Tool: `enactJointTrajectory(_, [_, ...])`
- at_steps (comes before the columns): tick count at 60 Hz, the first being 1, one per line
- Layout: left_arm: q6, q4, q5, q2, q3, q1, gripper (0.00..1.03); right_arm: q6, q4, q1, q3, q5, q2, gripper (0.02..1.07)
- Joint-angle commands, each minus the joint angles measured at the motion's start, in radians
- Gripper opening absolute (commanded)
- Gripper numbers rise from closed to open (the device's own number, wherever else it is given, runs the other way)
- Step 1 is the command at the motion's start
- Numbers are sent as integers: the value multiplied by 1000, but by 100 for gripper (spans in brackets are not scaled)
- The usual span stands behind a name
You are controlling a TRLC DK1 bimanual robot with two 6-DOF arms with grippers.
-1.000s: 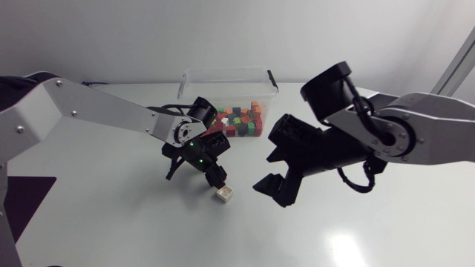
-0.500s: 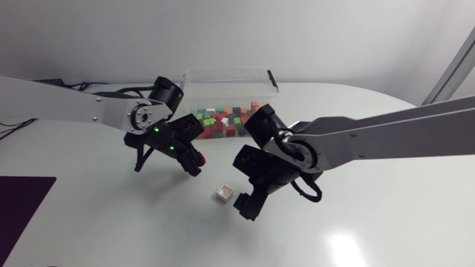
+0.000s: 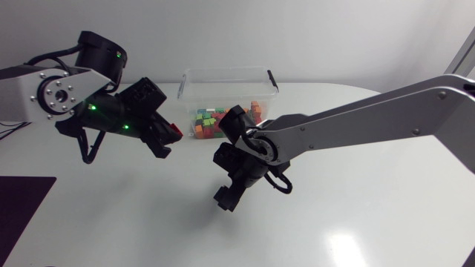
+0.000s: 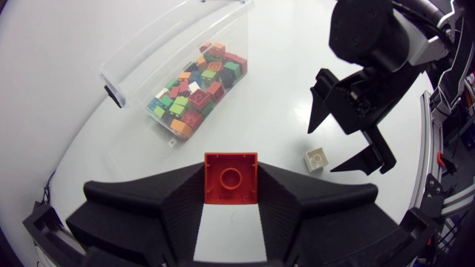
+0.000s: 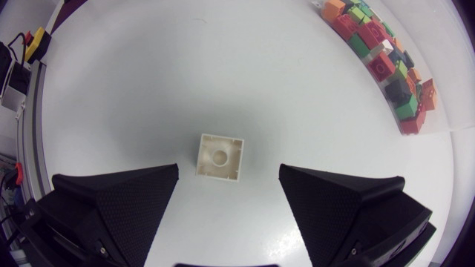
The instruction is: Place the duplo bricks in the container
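Left gripper point(image 4: 231, 194) is gripping a red brick point(image 4: 231, 176) left of the container point(image 3: 194, 81), awaiting carriage over its rim. Right gripper point(image 5: 229, 172), fingers spread, is hovering above the white brick point(image 5: 220, 157) on the near table; descent and closure should follow.

Your silver-grey left arm point(image 3: 52, 95) comes in from the left. Its matte black gripper point(image 3: 168, 142) sits near the left end of the clear plastic container point(image 3: 191, 89), and a small red brick point(image 3: 176, 132) shows at its tip. The container has black clips on its rim, and a heap of mixed coloured bricks point(image 3: 211, 119) lies on its floor. Your right arm point(image 3: 356, 122) reaches past the middle. Its black gripper point(image 3: 227, 197) points down at the white table point(image 3: 386, 222), just in front of the container.
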Motion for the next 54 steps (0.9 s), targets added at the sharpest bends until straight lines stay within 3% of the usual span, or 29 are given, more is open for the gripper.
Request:
enactJointTrajectory(1, [19, -14, 15, -58, -15, 11, 31, 30, -21, 12, 43, 18, 38, 99])
enactJointTrajectory(17, [-25, 24, 40, -143, -17, 48, 31, 55, -89, 18, 144, 58, 135, 95])
enactJointTrajectory(24, [-51, 36, 61, -164, 3, 72, 31, 61, -107, 30, 176, 81, 178, 87])
enactJointTrajectory(31, [-85, 65, 83, -175, 35, 95, 31, 62, -118, 38, 193, 98, 202, 67])
enactJointTrajectory(40, [-122, 108, 83, -167, 70, 101, 31, 62, -118, 39, 193, 98, 210, 33])
enactJointTrajectory(54, [-180, 156, 84, -91, 155, 103, 31, 59, -158, 33, 169, 99, 158, 28])
